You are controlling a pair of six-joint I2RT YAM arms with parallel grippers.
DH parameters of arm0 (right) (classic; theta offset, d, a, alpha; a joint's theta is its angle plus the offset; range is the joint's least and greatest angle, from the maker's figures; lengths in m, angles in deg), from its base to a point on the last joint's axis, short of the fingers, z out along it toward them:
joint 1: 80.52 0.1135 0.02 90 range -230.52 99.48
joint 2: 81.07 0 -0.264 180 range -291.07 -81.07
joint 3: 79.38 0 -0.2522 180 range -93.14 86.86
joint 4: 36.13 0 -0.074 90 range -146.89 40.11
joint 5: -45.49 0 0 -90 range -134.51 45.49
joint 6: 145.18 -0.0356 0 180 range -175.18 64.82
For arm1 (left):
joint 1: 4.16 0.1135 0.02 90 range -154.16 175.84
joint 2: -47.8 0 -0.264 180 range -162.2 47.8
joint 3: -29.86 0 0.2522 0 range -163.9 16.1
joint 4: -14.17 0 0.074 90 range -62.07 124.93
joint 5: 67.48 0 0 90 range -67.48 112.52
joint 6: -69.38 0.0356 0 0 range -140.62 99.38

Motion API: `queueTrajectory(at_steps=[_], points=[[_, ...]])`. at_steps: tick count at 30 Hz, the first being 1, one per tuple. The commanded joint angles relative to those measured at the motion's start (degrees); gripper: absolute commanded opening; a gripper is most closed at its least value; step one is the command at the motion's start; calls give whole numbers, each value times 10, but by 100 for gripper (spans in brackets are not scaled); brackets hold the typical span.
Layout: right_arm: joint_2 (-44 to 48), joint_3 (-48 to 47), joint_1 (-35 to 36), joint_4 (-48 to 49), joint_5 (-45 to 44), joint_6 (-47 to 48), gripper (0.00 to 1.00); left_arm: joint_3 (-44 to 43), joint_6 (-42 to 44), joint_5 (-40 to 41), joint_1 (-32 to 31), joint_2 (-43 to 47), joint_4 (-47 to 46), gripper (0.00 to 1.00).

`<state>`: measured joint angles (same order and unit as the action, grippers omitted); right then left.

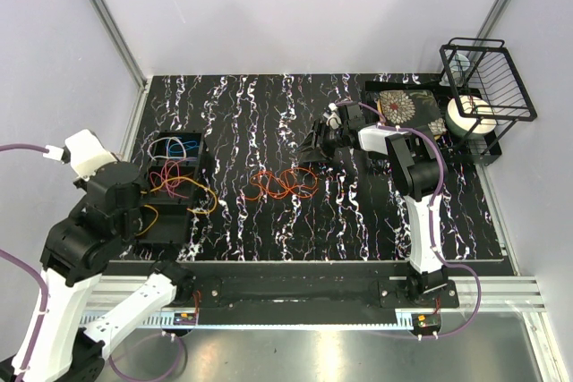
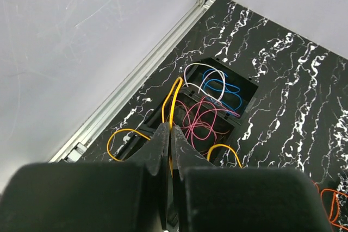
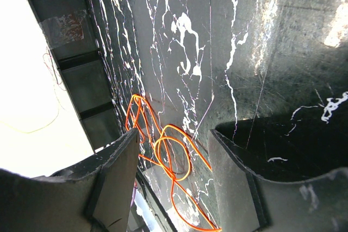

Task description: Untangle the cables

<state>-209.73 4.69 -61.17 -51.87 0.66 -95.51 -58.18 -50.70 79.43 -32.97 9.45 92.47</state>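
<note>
Left tool: I am watching the left gripper with its fingers pressed together, pinching the yellow cable, which is running up between the tips.
Yellow cable: it is looping out on both sides of the fingers and trailing back toward the black tray just beyond them.
Tray contents: a pink cable is lying in a loose tangle in the middle compartment. A blue cable and a white cable are curling together in the compartment behind it.
Table: I am looking at a black surface with white marble veins, which is carrying everything.
Middle of table: the orange cables are lying in overlapping loops well apart from the tray, flat on the surface.
Right tool: the right gripper is hanging over the table just behind the orange loops with its fingers spread and nothing between them. In its wrist view the loops are showing through the gap.
Far right: a wire basket is standing at the back corner, and a white roll is sitting inside it.
</note>
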Motion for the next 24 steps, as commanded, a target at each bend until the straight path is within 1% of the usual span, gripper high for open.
queueTrajectory(at_steps=[1, 2, 6, 10, 21, 24], points=[[-32, 5, 12, -44, -47, 29, 61, -2, -44, 65, 1, 2, 13, 0], [-33, 5, 12, -45, -47, 29, 61, -7, -65, 77, 1, 0, 38, 0], [-32, 4, 13, -45, -47, 29, 61, -26, -91, 122, 2, -5, 77, 0], [-33, 4, 14, -44, -47, 29, 61, -34, -96, 152, 1, 4, 82, 0], [-34, 3, 17, -46, -47, 31, 61, -10, -57, 231, 1, 1, 22, 0], [-35, 3, 17, -49, -47, 32, 61, -3, 7, 244, 2, -2, -43, 0]])
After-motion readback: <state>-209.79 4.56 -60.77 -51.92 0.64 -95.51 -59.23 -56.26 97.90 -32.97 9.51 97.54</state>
